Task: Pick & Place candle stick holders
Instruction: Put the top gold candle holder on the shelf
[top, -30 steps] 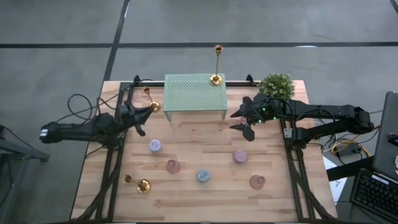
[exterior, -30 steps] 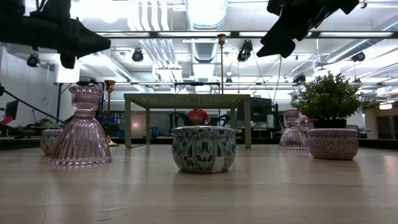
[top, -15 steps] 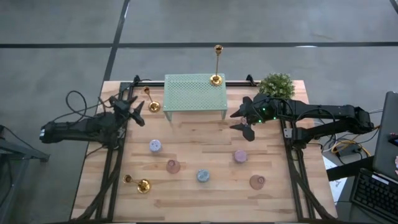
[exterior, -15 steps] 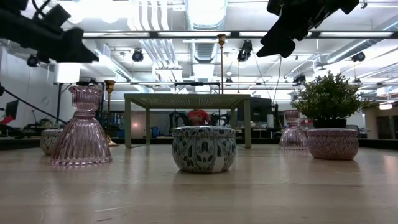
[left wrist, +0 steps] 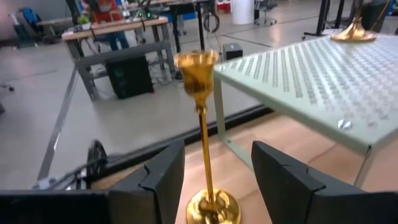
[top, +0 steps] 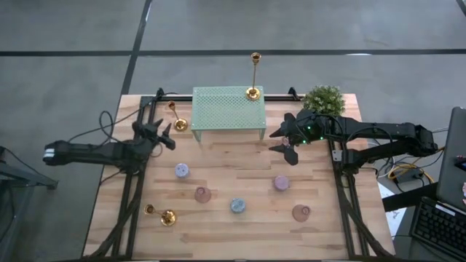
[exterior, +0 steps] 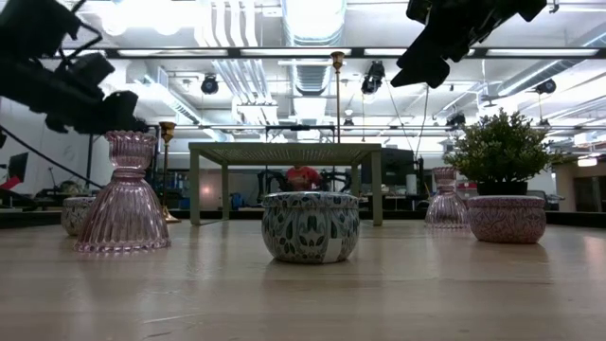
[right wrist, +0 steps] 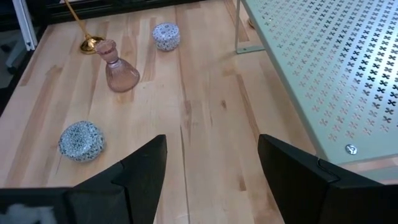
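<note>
Three gold candle stick holders show. One [top: 178,120] stands on its round base on the wood just left of the green stand [top: 227,109]; the left wrist view shows it [left wrist: 202,118] upright ahead of the fingers. My left gripper [top: 166,135] is open a little to its left and touches nothing. The tallest [top: 253,76] stands on the stand's far right corner. A third [top: 164,215] stands by the near left corner. My right gripper [top: 288,148] hangs open over the wood right of the stand.
Pink glass holders [top: 202,194] [top: 282,183] [top: 301,212] and patterned tins [top: 182,170] [top: 238,205] are scattered over the table's near half. A potted plant [top: 323,98] stands at the far right. Cables lie by the left arm.
My left gripper has opened near the candle stick holder beside the stand. It has then drawn back toward the table's left edge, sinking and rolling its wrist. The holder stays upright on the wood.
</note>
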